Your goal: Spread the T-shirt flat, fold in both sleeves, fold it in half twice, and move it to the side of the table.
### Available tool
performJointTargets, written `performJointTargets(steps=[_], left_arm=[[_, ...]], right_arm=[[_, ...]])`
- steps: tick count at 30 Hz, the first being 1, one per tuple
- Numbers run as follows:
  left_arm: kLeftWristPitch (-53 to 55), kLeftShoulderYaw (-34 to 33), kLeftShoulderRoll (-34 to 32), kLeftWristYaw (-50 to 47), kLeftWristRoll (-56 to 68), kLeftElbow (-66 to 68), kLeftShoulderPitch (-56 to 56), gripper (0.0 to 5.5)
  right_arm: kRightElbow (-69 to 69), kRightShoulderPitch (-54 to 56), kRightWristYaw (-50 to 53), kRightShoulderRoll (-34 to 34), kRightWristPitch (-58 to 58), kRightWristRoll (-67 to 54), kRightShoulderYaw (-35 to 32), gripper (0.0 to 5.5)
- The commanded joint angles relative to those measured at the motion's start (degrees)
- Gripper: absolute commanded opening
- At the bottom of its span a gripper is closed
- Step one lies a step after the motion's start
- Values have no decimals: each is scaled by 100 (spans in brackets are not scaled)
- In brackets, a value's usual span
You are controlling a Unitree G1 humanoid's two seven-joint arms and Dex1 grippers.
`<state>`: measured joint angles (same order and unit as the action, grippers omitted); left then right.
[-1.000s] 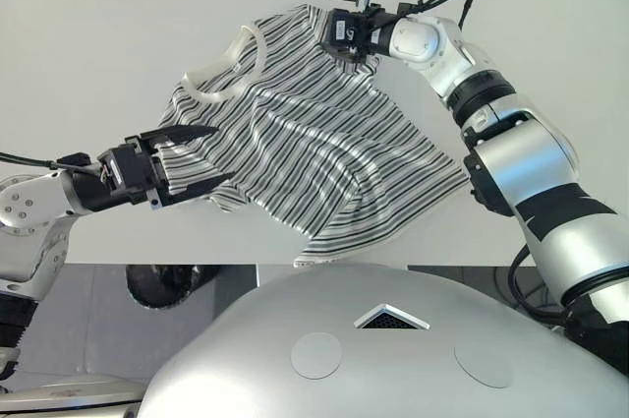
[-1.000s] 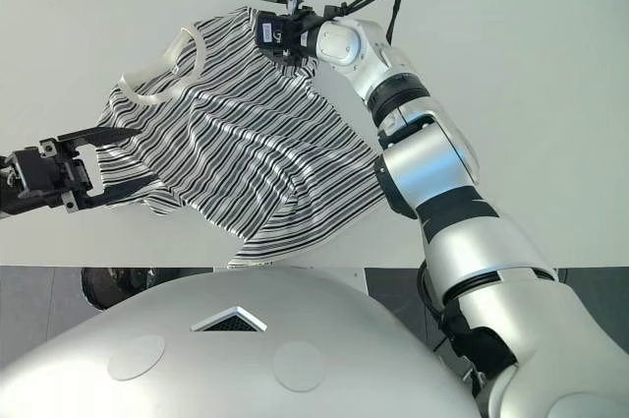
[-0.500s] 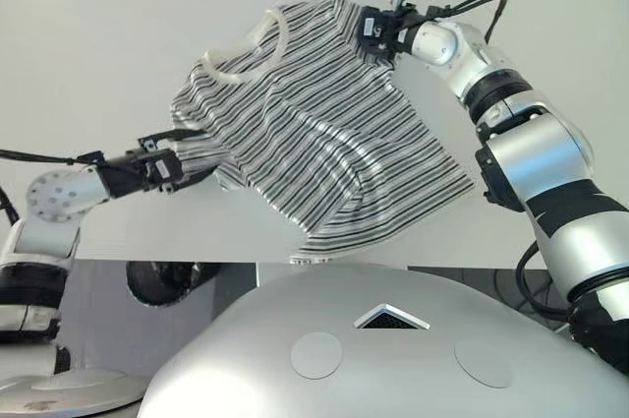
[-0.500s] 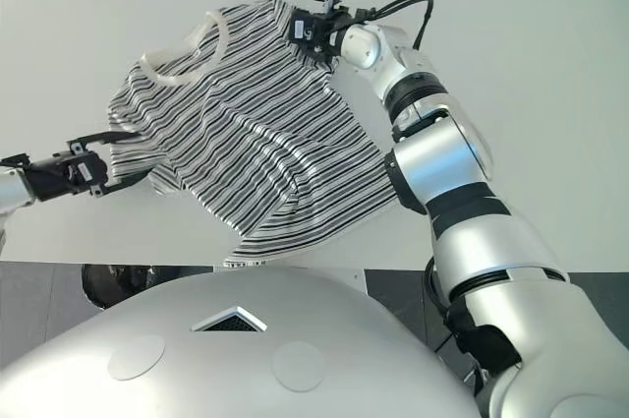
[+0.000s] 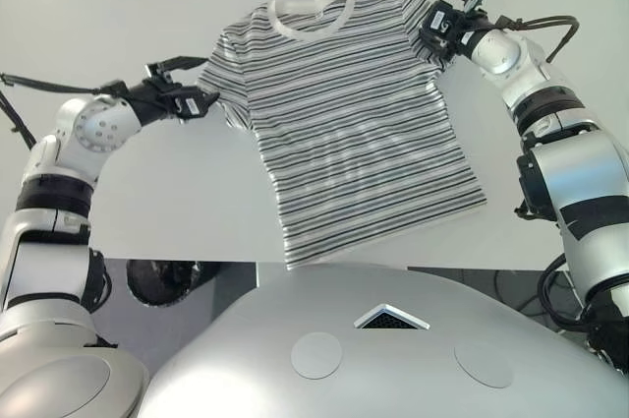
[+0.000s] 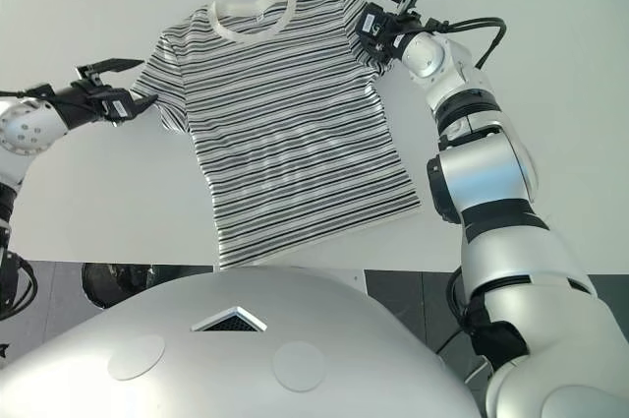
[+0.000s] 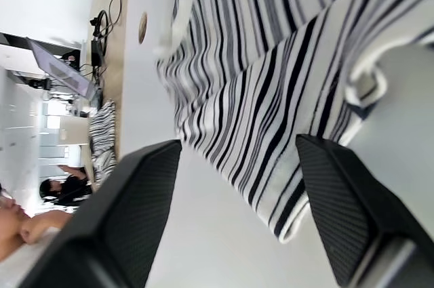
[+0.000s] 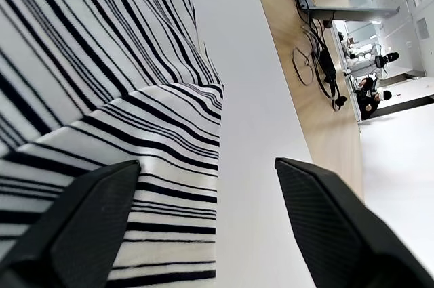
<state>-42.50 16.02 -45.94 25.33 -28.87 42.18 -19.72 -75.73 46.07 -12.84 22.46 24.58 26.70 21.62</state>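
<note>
Soft cloth T-shirt [image 5: 344,123] (table [image 5: 118,5] perhaps matt)

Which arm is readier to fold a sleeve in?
Probably the right. Its open gripper sits over its sleeve, so it can likely pinch straight away. The left gripper, also open, is only at the outer edge of the other sleeve.

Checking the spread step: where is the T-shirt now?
In the eye views, the T-shirt lies flat on the table, collar farthest, between the left hand and right hand.
</note>
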Motion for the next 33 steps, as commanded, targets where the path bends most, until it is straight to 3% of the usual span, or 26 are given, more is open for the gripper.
performJointTargets(steps=[1, 7, 15, 20, 25, 30, 33], left_arm=[[75, 879, 212, -681, -1191, 1110, -423, 314], [72, 1741, 103, -1739, -2034, 2146, -1130, 314], [80, 2118, 399, -2935, -2105, 2645, -1714, 314], [-885, 1437, 544, -3399, -1134, 2267, -1739, 314], [-1813, 650, 379, -2754, 249, 1638, -1242, 314], [-1651, -120, 80, -2047, 1506, 856, -334, 314], [-1211, -347, 52, -1745, 1905, -491, 592, 314]], right_arm=[[-156, -427, -283, 48, -13, 75, 32, 377], [-103, -469, -321, 137, 140, -55, -149, 377], [259, -846, -573, 0, 763, -462, -416, 377], [990, -1335, -682, 198, 1318, -813, -620, 377], [2446, -2078, -506, 640, 1368, -1306, -1184, 377], [4044, -2789, 7, 935, 1189, -1729, -2052, 377], [5012, -3182, 224, 958, 996, -1933, -2475, 377]])
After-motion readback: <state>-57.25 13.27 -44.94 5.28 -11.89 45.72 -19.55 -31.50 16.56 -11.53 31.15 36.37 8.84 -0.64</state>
